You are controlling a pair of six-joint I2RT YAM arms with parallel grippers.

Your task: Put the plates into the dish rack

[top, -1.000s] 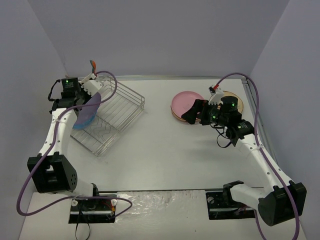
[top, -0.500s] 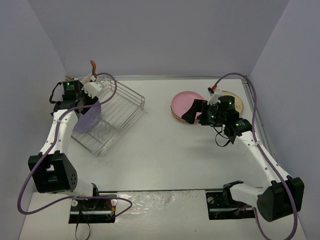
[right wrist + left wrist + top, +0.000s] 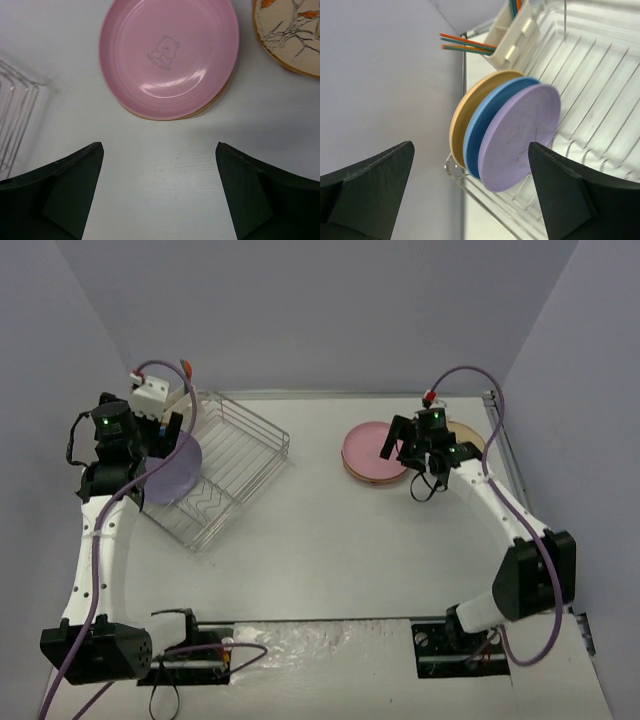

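Pink plate [image 3: 167, 55] lies under downturned, spread right end effector [image 3: 157, 150]; left end effector [image 3: 471, 147] spread.

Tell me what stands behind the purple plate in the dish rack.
A blue plate directly behind the purple plate, then a yellow plate; only their edges show, their faces are covered.

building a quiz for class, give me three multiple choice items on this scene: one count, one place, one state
1. How many plates stand in the dish rack? A one B five C three
2. Where is the pink plate? A in an end effector B stacked on the table C in the dish rack
3. The left end effector is: A open, empty B shut on a plate C shut, empty
Answers: C, yellow plate, blue plate and purple plate stand on edge; B, it lies flat beside the floral plate; A, jaws spread, clear of the plates.
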